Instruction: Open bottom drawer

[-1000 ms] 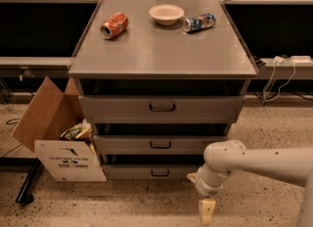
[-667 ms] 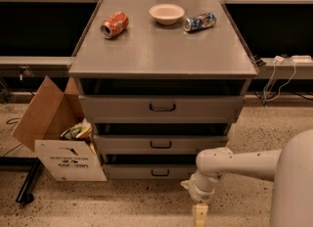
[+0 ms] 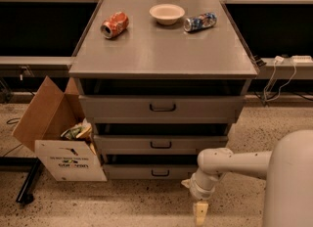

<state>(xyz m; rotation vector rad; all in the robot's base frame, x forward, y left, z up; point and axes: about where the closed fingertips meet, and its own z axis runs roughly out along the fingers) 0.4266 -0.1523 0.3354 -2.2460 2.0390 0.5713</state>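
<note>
The grey cabinet has three drawer fronts. The bottom drawer [image 3: 146,172] is the lowest and narrowest front, with a small dark loop handle [image 3: 160,173] at its middle, and it looks shut. My white arm comes in from the lower right. My gripper [image 3: 200,212] hangs low over the floor, pointing down, to the right of and in front of the bottom drawer's right end, clear of the handle.
An open cardboard box [image 3: 54,143] with trash stands at the cabinet's left. On the cabinet top [image 3: 161,50] lie a red can [image 3: 115,25], a white bowl [image 3: 167,13] and a blue can [image 3: 200,21]. Cables [image 3: 281,74] hang at the right. Speckled floor lies in front.
My arm and gripper have moved down. The drawers have not moved.
</note>
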